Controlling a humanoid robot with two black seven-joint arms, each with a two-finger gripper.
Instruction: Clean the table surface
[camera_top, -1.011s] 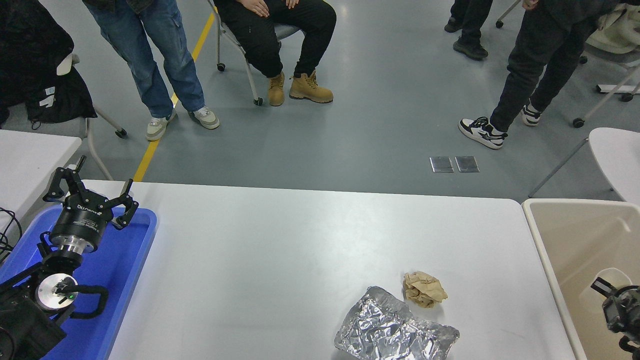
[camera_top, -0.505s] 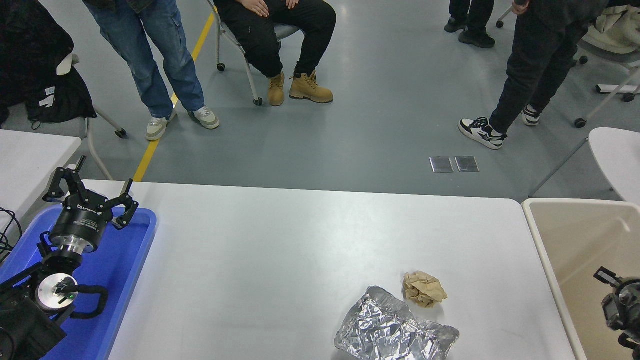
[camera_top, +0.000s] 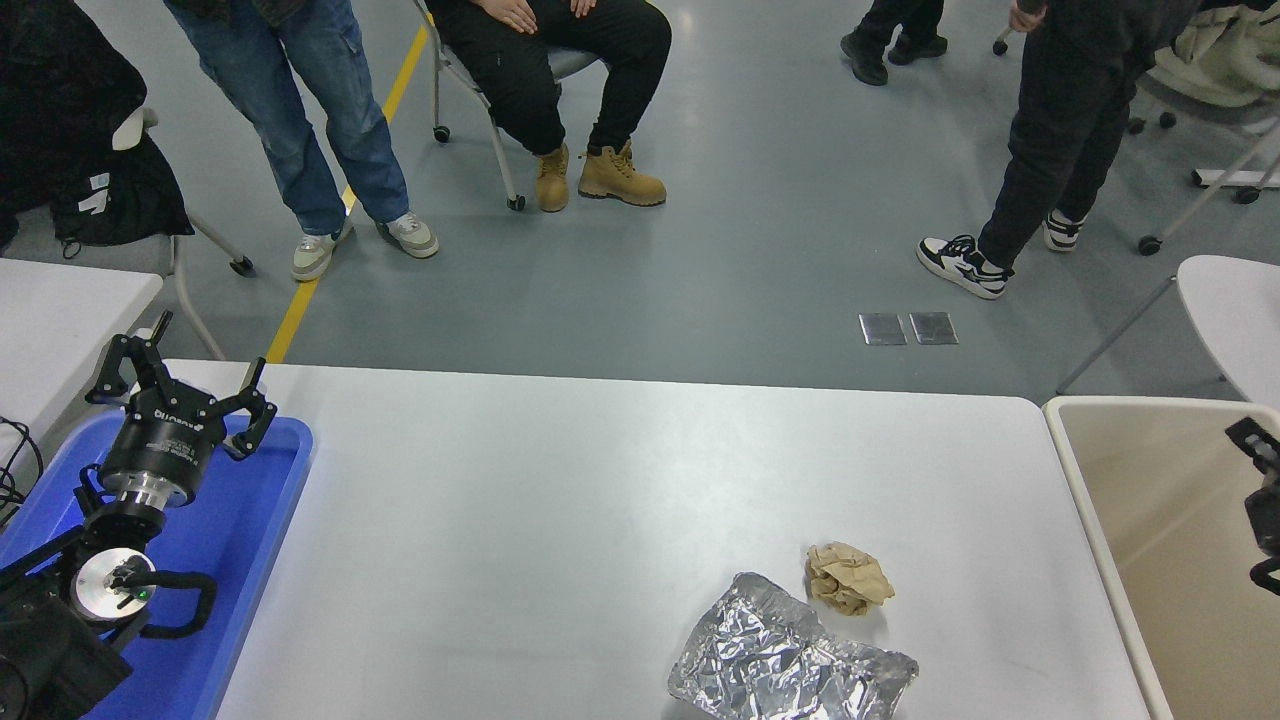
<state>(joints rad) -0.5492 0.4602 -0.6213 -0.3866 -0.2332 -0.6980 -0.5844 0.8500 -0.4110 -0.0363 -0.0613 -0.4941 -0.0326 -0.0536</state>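
Foil and paper wad lie near the table front edge.
Left gripper fingers apart over tray; right gripper fingers unreadable at the frame edge.

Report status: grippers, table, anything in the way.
Left gripper open, parked over blue tray. Right gripper at right edge over beige bin, state unclear. Table surface: crumpled foil, brown paper wad remain.

Table surface mostly open; clutter only near front right.
Crumpled foil and brown paper wad touch there; blue tray flanks left, beige bin right.
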